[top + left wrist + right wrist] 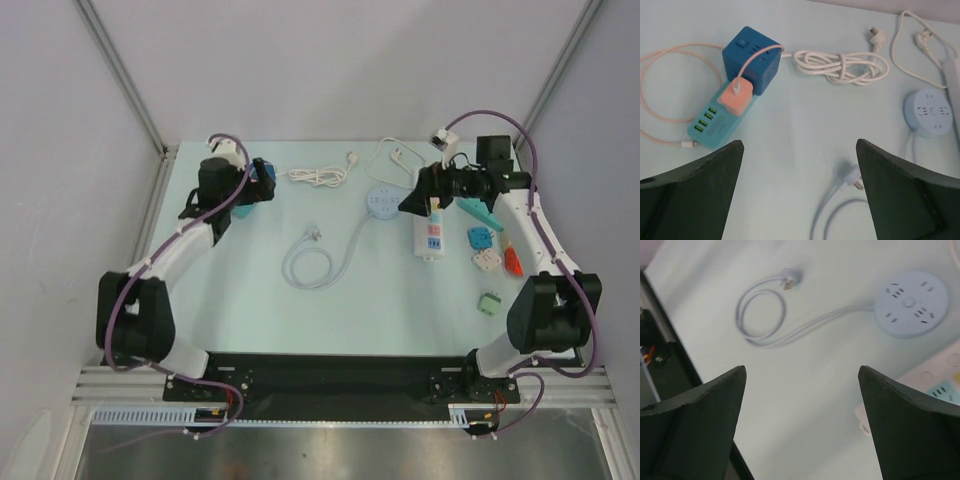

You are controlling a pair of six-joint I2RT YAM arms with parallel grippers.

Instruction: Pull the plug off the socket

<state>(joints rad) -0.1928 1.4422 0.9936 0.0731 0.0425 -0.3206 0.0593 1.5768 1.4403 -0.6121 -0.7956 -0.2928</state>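
Left wrist view shows the pink plug seated against the lower face of the blue cube socket, partly over a teal USB strip that lies just beside the cube. Both sit ahead of the left fingers, nearer the one at the view's left edge, and nothing touches them. The left fingers are spread wide above the bare desk, with the plug outside the gap between them. A pink cable loops off to the left, and a bundled white cable lies to the right of the cube. From the top external view, the left arm reaches forward along the left side, elbow out, its wrist at the far-left part of the desk beside the cube. The right arm stretches up the right side and bends inward over a white power strip. The right fingers are also spread wide and hold nothing, with a round pale-blue socket ahead of them.
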